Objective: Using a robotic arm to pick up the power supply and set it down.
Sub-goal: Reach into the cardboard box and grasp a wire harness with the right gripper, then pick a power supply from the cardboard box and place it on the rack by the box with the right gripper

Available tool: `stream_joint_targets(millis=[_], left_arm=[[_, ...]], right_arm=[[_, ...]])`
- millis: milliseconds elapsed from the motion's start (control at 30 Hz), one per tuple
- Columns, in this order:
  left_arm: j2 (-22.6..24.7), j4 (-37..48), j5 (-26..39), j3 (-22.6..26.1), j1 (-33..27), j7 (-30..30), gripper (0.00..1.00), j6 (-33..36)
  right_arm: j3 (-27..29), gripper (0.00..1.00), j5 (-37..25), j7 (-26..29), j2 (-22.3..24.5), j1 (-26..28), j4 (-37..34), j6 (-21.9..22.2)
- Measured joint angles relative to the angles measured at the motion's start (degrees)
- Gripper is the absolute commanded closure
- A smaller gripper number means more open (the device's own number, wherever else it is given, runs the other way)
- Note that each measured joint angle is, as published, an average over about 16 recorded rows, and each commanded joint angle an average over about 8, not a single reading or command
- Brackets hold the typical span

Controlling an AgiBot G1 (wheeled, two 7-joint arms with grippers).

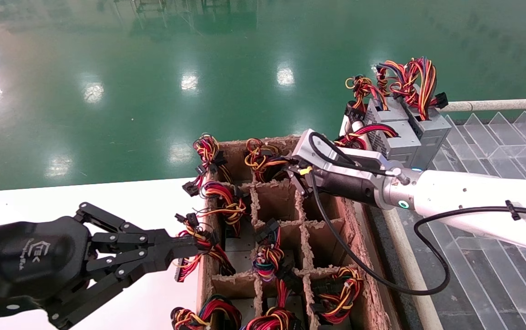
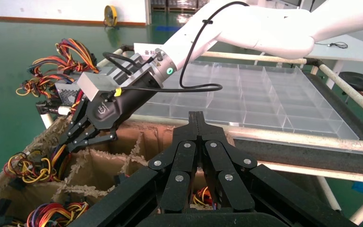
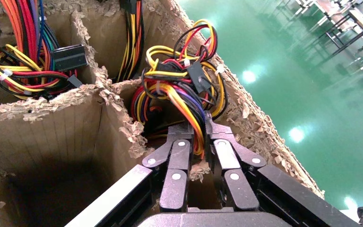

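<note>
The right hand point(image 1: 293, 176) reaches into a far cell of the cardboard box point(image 1: 370, 293), its fingers point(image 3: 182, 156) drawn in around a bundle of red, yellow and black wires point(image 3: 179, 90) in that cell. The wires run up between the fingertips in the right wrist view; the metal body of the power supply beneath them is hidden in the cell, so only its wiring can be seen in the grip. The white arm point(image 1: 469, 201) stretches back from the hand over the box's right edge, a black cable looping below it.

Beyond the hand, past the box's far right corner, three silver-grey supplies point(image 1: 402, 130) stand at the far left corner of a clear plastic tray point(image 1: 510, 142), wires sprouting from their tops. More wire bundles fill the cells nearer the robot.

The left hand point(image 1: 178, 250) hovers over the white tabletop point(image 1: 121, 201) just beside the box's left wall, its fingers pressed together on nothing, tips close to wires spilling over that wall.
</note>
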Motion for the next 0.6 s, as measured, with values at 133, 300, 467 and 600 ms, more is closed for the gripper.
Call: stream_joint_targets(millis=[133, 300, 467, 600], left_arm=[[0.0, 0.0, 0.0, 0.0, 0.0, 0.0, 1.0, 0.0], [0.0, 0.0, 0.0, 0.0, 0.0, 0.0, 1.0, 0.0], [0.0, 0.0, 0.0, 0.0, 0.0, 0.0, 1.0, 0.0], [0.0, 0.0, 0.0, 0.0, 0.0, 0.0, 1.0, 0.0]], right_arm=[[0.59, 1.0, 1.33, -0.98, -0.06, -0.23, -0.41, 0.23], [2.12, 1.0, 4.29, -2.53, 0.07, -0.83, -0.24, 0.77], [4.87, 1.0, 9.08, -4.52, 0.82, -1.62, 1.15, 1.17], [7.9, 1.0, 13.86, -6.44, 1.9, -2.33, 3.13, 1.32]])
